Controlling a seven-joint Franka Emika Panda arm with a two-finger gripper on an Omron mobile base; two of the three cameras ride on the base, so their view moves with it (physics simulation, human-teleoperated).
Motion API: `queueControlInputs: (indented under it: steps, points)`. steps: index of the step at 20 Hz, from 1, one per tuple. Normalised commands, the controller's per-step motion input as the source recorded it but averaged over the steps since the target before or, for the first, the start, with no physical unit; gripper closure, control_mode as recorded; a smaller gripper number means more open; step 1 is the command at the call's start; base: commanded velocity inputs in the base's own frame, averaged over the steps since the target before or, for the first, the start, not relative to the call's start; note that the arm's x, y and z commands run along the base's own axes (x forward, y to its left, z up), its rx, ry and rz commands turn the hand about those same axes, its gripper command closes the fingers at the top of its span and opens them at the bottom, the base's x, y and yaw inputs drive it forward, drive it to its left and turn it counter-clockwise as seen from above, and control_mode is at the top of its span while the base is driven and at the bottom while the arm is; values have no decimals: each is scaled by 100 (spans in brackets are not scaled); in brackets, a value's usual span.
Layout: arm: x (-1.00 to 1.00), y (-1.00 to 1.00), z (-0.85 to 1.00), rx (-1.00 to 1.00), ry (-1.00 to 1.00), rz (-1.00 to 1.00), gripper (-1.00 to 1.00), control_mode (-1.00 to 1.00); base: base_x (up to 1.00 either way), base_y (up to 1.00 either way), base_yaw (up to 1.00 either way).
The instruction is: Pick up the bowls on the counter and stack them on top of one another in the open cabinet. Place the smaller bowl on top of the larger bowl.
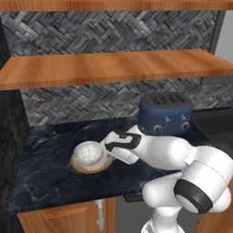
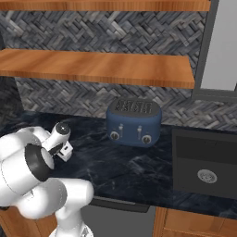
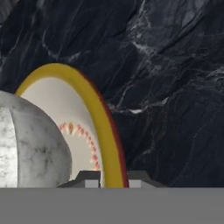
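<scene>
The desk is blue-black marble with pale veins. The smaller bowl is white with grey mottling, and the larger bowl is cream with a yellow-orange rim and a ring of orange dots. The open cabinet is orange-brown wood, backed by grey herringbone tile. The toaster is dark blue with silver knobs. The arm is white with dark joints.

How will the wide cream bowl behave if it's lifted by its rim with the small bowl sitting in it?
The larger bowl looks rigid, so it shouldn't flex. Pinched at one edge by the pincer, it will probably tilt. The smaller bowl sits loose inside and could slide or tip out. Its glossy rim may slip.
</scene>
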Motion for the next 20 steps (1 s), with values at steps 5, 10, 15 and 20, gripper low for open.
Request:
queueControlInputs:
  steps: [5, 10, 15, 20]
  points:
    - [0, 0, 98, 1, 0, -1, 100, -100, 0, 0, 0]
    - [0, 0, 93, 0, 1, 0, 100, -100, 0, 0, 0]
    - [-23, -2, 80, 6, 3, 0, 100, -100, 0, 0, 0]
    - [-57, -17, 67, 8, 1, 0, 100, -100, 0, 0, 0]
